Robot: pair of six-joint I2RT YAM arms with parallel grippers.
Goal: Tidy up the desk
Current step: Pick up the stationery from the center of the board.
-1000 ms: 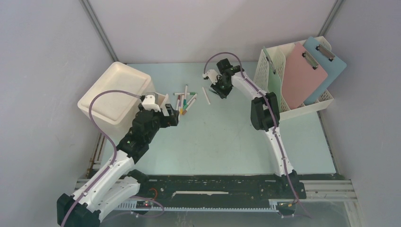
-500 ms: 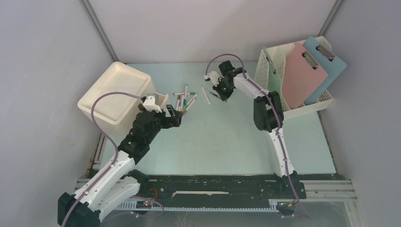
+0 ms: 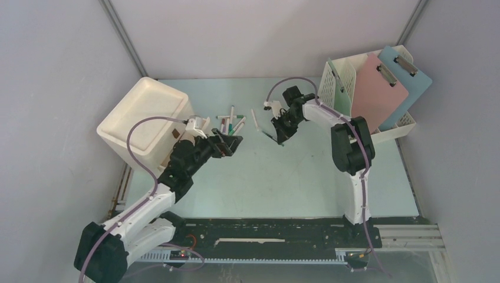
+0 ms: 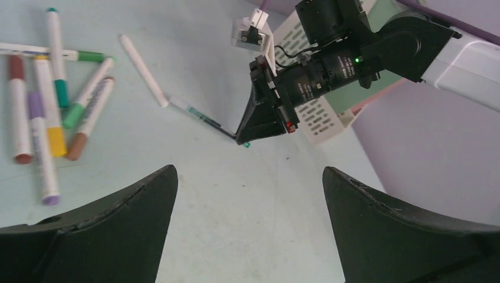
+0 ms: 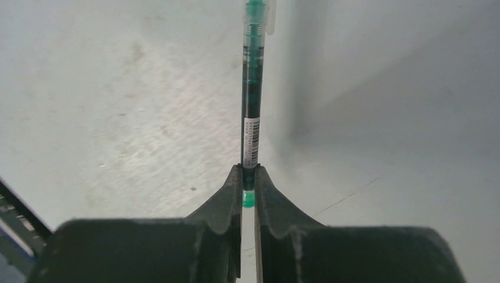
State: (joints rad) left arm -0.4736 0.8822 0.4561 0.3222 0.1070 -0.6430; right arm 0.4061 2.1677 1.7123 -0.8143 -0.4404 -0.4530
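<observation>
The pale mint counter (image 3: 283, 177) spreads under both arms, with grey panels around it. Far of centre, the right pincer (image 5: 248, 177) is clamped on one end of a slim green pen (image 5: 252, 106), whose other end lies close to a loose white marker (image 4: 143, 69). The left pincer (image 4: 249, 174) hangs wide open, holding nothing, near a scatter of markers (image 3: 231, 125) beside the white bin (image 3: 144, 115) at far left. At far right, a white file rack (image 3: 342, 82) holds three clipboards (image 3: 371, 97).
</observation>
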